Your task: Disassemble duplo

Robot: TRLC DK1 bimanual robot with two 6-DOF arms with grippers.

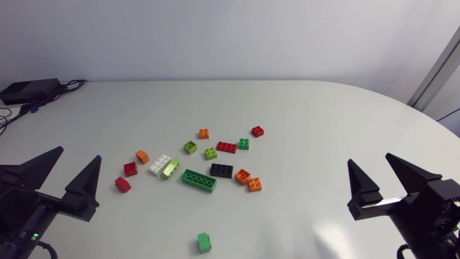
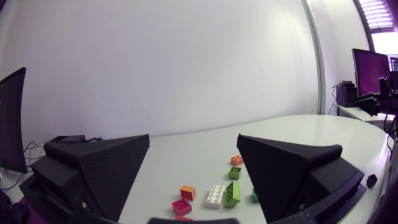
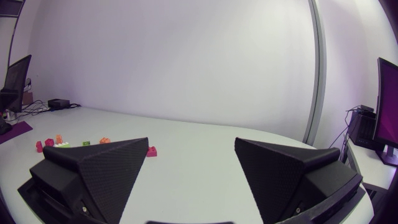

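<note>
Matte black left claw (image 1: 77, 154) and right claw (image 1: 370, 159) both stand open, empty, at opposite sides of the white desk (image 1: 323, 122). Scattered plastic duplo bricks (image 1: 199, 180) lie mid-desk; white oblong brick (image 1: 159, 164) touches lime-green brick (image 1: 171, 169), possibly joined. Risk: broad fingers (image 1: 86, 187) shove crowded neighbours during approach.

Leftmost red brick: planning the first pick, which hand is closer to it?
Left. The left hand sits just beside the red brick; the right hand is far off on the opposite side.

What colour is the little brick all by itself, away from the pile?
The lone brick is green; the head view shows it best.
</note>
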